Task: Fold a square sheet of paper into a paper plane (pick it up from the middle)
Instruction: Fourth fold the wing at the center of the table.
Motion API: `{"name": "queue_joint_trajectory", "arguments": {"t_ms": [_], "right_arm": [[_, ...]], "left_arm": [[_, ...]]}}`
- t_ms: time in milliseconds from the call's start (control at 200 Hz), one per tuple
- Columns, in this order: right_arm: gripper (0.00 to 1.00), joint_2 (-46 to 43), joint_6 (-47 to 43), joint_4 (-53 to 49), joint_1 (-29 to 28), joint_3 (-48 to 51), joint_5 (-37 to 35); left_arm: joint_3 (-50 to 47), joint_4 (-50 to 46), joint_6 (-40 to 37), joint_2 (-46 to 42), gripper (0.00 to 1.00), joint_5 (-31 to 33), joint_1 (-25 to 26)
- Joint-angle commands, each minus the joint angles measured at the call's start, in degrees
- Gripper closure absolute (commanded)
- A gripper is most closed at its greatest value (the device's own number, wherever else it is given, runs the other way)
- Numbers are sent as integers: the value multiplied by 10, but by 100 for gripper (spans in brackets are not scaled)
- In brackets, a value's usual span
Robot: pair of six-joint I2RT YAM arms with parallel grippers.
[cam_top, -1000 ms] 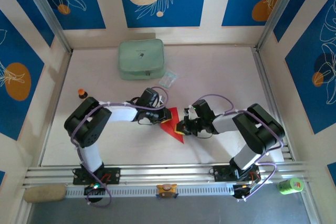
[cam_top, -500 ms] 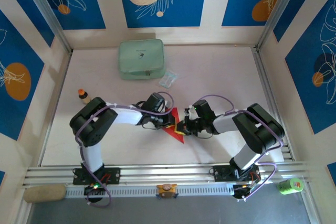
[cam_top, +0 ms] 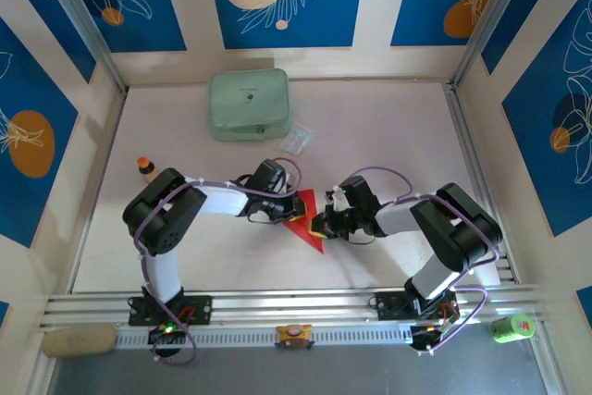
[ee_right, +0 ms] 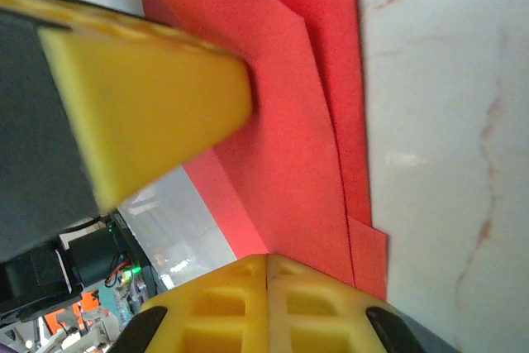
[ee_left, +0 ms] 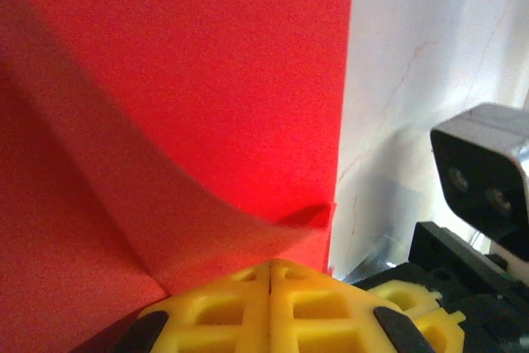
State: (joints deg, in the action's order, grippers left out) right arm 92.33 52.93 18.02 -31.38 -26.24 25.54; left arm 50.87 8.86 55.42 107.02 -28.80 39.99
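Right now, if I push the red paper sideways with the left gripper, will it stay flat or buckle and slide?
Probably floppy: in the left wrist view a flap of the red paper curls up off the layer below. Likely very light, so it may slide on the smooth table. Its folded layers look springy, not creased flat.

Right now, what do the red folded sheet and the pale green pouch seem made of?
Bright red folded sheet: thin matte paper; sharp edges, one flap curling up softly. Pale green rectangular pouch: probably soft fabric or faux leather, dull finish, rounded corners; too small to be sure.
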Motion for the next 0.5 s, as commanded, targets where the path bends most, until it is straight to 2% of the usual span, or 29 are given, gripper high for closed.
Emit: {"name": "queue_joint_trajectory", "arguments": {"t_ms": [0,275,495], "right_arm": [[100,9,-6,-105,2,20,-39],[100,11,-9,-104,3,19,-34],[100,11,-11,-105,2,17,-33]], "left_arm": [[19,-35,-17,18,92,32,-25],[38,-35,-22,36,90,21,-62],[58,-49,-30,34,88,12,-69]]}}
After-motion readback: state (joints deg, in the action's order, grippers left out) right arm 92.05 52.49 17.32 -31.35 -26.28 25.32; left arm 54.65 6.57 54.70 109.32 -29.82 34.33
